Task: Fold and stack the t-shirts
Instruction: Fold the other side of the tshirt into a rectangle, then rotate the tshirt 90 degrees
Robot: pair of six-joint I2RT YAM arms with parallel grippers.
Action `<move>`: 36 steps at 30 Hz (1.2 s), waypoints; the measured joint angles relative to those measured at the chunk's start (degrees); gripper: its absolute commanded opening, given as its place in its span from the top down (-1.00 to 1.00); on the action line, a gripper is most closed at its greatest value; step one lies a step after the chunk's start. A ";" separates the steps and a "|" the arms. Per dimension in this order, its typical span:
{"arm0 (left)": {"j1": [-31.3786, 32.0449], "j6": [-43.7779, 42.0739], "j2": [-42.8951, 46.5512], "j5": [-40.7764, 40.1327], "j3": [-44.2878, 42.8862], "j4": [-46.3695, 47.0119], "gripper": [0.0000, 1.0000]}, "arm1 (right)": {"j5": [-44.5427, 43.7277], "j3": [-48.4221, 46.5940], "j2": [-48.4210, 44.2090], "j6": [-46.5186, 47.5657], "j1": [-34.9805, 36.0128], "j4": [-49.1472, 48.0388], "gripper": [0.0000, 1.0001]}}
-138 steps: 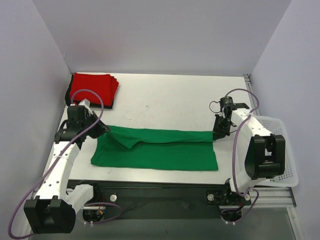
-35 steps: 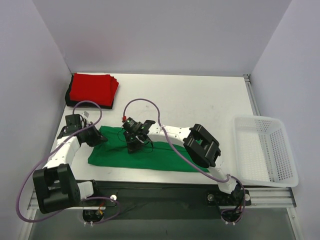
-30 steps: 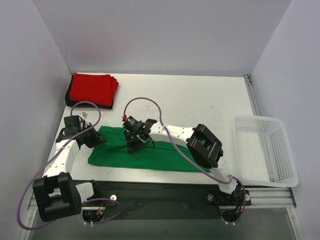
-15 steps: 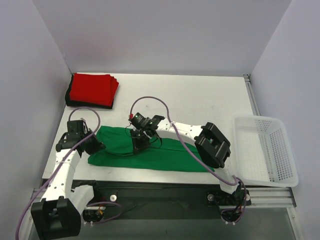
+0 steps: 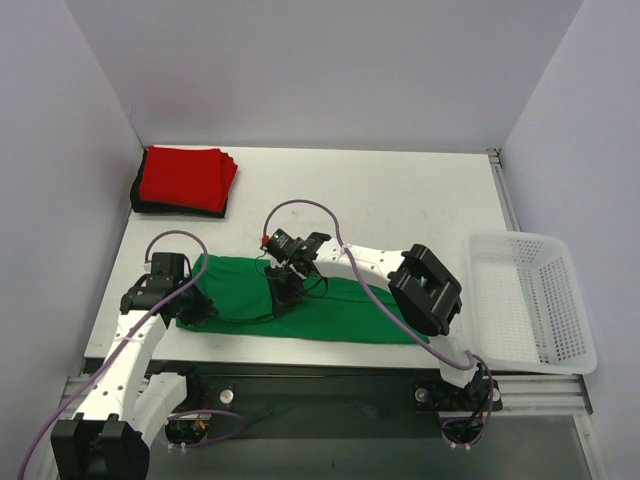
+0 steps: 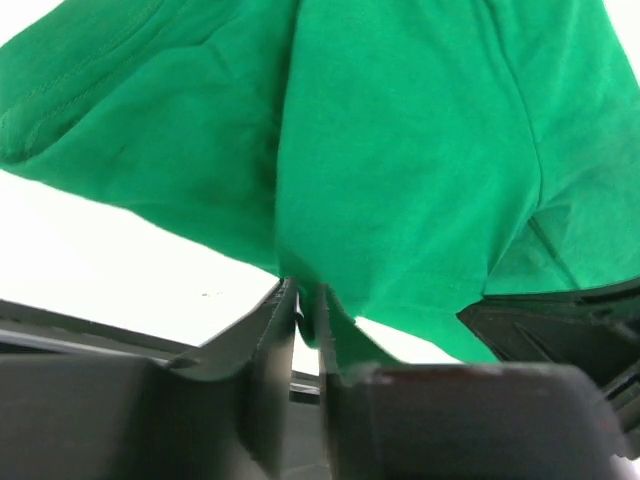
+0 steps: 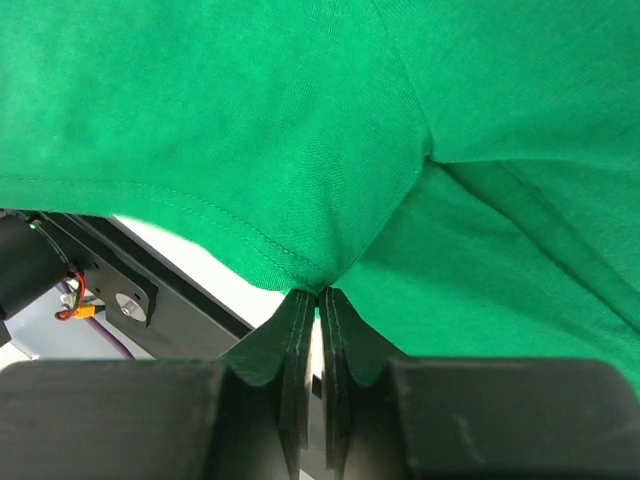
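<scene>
Midway through folding bright green soft-fabric t-shirt (image 5: 345,315) along near edge of white table (image 5: 400,200), right gripper (image 5: 285,297) clamped on its middle, left gripper (image 5: 199,308) at left hem, fabric between its fingers; next, likely laying fold over squarely.

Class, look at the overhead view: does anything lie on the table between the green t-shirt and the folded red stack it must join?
Nothing visible: only bare table separates the green t-shirt from the red stack.
</scene>
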State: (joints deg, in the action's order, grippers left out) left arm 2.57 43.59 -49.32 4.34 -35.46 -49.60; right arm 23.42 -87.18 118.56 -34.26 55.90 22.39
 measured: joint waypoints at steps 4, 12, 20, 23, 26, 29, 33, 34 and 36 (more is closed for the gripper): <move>0.02 0.70 -0.04 -0.90 0.00 -1.42 0.01 | 0.31 0.00 0.00 0.11 -0.04 0.28 0.27; 0.07 0.35 -1.51 -1.55 -2.58 -3.19 -0.34 | 0.35 0.13 -0.52 1.31 -0.48 1.84 0.09; 2.49 -0.13 -6.19 -0.24 -5.95 2.25 -0.35 | -1.49 6.69 -11.06 1.53 -7.63 2.73 0.07; 4.24 0.66 -9.05 0.39 -6.27 5.66 -0.34 | -2.36 10.03 -15.54 2.05 -12.92 2.80 0.07; 5.79 1.36 -12.70 1.25 -6.21 9.90 -0.35 | -2.89 12.79 -17.86 3.28 -18.67 2.71 0.07; 6.88 2.12 -15.54 2.38 -5.16 16.46 -0.35 | -3.06 15.23 -17.90 4.48 -23.63 2.67 0.07; 8.04 2.43 -20.00 2.78 -3.85 23.28 -0.35 | -2.95 19.26 -17.84 5.97 -29.35 2.64 0.07; 8.26 2.32 -21.38 2.75 -3.85 24.57 -0.35 | -2.95 20.13 -17.84 6.14 -30.38 2.54 0.07; 8.72 1.84 -24.70 2.75 -3.93 26.88 -0.35 | -2.69 21.92 -17.84 6.58 -32.02 2.21 0.07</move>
State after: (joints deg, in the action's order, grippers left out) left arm 11.29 45.43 -74.02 7.09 -39.40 -22.72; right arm 20.73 -65.25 100.73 -27.68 23.88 24.60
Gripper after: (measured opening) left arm 0.674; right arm 0.462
